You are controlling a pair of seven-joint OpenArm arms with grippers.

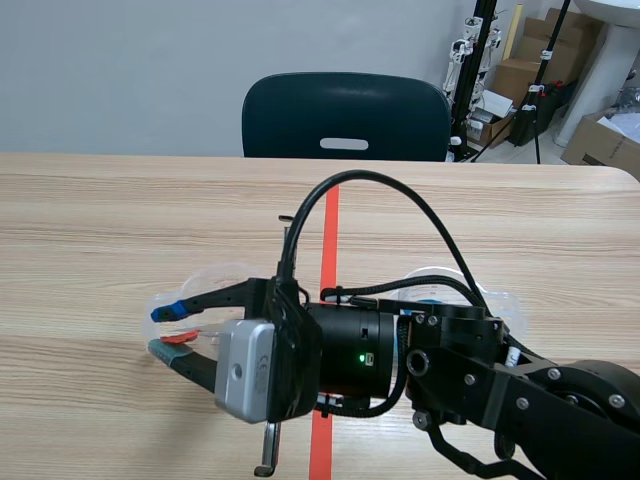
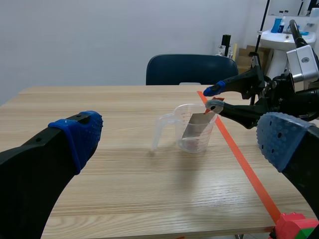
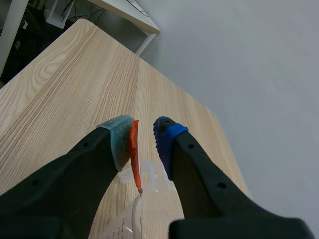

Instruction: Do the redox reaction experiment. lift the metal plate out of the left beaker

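**Right gripper (image 3: 143, 133) set narrowly around the small orange-red tab (image 3: 134, 155)**
The tab lies against the grey-green pad with the blue pad just apart, so nothing is clamped yet. Below it the grey metal plate (image 2: 196, 125) leans inside the clear plastic beaker (image 2: 180, 110), placed for a straight lift. The left gripper (image 2: 182, 133) hangs wide open, well back.

Black arm (image 1: 540, 400), looping cable (image 1: 400, 195), silver camera (image 1: 245, 370), blue- and green-padded fingers (image 1: 222, 297)
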